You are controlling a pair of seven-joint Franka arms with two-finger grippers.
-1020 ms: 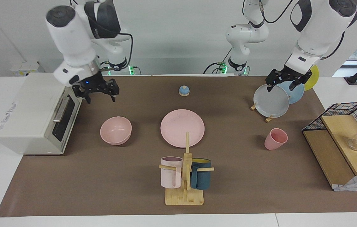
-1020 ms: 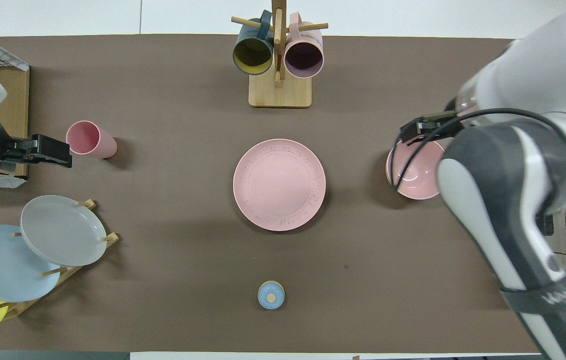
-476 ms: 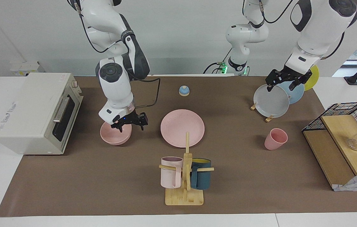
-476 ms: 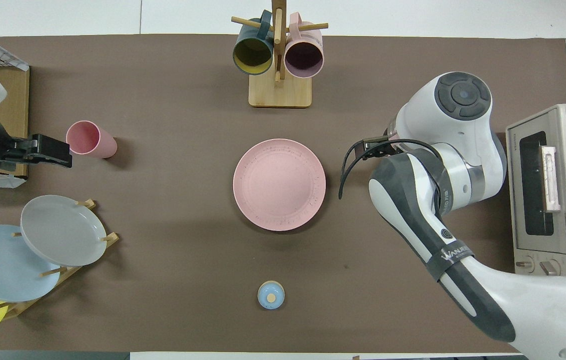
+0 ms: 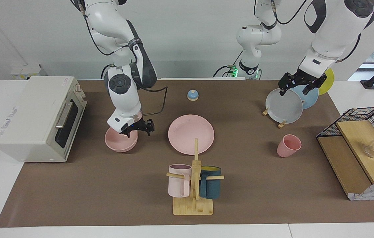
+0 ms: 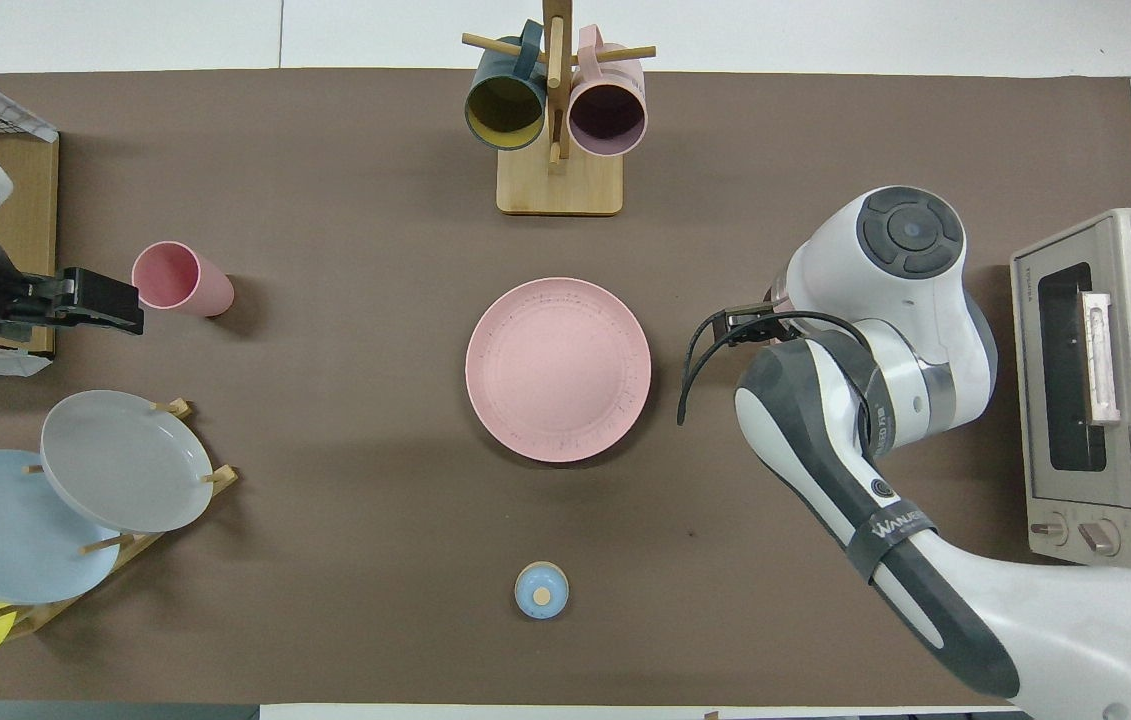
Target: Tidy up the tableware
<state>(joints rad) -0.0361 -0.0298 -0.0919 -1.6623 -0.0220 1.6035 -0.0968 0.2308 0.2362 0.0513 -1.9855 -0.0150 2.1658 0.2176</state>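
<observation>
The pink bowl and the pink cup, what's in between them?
The pink plate lies between the pink bowl and the pink cup; the facing view shows it.

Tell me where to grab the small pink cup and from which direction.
Take the cup by its rim, coming from above with one finger inside and one outside. It stands open end up, with thin walls and no handle. Bare mat surrounds it, and the left tool, high above the table, is the closer one.

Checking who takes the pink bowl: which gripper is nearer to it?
Right. The right gripper is down at the pink bowl; the left gripper waits high up by the pink cup.
</observation>
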